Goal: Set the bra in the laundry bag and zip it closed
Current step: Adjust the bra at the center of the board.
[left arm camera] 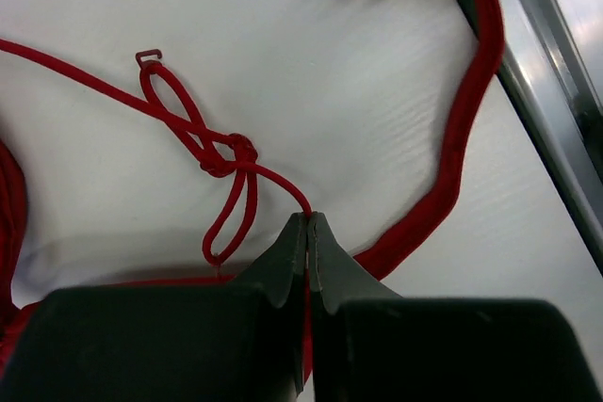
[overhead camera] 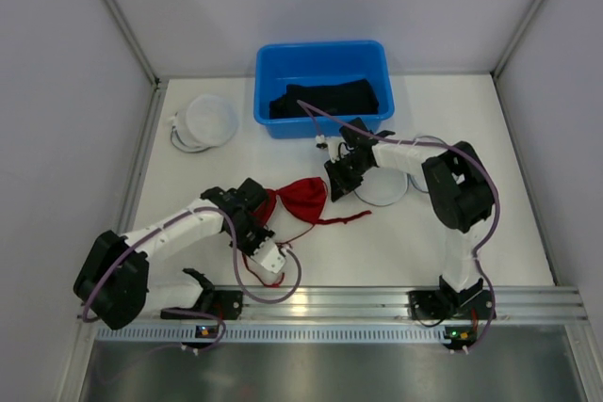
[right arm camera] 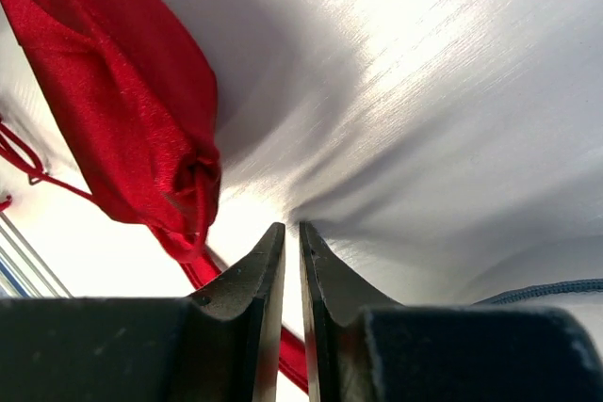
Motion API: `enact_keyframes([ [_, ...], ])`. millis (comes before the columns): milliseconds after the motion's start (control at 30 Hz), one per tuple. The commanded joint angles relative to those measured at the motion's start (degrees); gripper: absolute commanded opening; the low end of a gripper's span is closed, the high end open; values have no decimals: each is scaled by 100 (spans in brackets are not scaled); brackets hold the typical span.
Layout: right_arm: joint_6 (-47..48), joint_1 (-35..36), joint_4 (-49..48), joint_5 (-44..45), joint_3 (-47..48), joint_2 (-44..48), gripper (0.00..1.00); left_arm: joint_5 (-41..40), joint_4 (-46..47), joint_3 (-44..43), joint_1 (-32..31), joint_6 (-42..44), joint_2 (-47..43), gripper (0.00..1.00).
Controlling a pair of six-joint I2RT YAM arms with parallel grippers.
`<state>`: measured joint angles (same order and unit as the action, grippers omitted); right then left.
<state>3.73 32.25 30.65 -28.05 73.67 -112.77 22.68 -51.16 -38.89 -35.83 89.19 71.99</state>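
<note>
left gripper clamped a strap of the red bra near the front edge; right gripper shut beside the bra's cup, near the white laundry bag (mostly hidden beneath its arm).

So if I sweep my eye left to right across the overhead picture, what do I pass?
Left arm's big black joint → white round pouch → red bra → right arm's big black joint. The blue bin sits farther back, spanning the bra, so it has no clear slot.
</note>
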Motion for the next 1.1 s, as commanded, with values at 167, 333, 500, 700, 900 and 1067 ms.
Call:
enact_keyframes([
  [167, 339, 36, -24, 49, -203, 324, 19, 342, -387, -363, 15, -28, 16, 19],
  [333, 321, 36, -437, -823, -537, 1301, 34, 852, -70, -987, 199, -1095, 474, 15],
  [500, 681, 193, -946, -1860, -1054, 1827, 44, 1116, -70, -1050, 375, -1254, 553, 11],
  [700, 1515, 396, -2162, -2029, -2146, 2506, 46, 1660, -70, -1102, 857, -1842, 667, 20],
  [900, 3666, -234, -609, -1581, -1814, 2593, 45, 2284, -79, -1313, 1755, -2624, 703, 29],
  [1067, 4759, -351, -217, -1318, -1978, 3471, 46, 2733, -70, -1595, 1799, -3837, 904, 27],
])
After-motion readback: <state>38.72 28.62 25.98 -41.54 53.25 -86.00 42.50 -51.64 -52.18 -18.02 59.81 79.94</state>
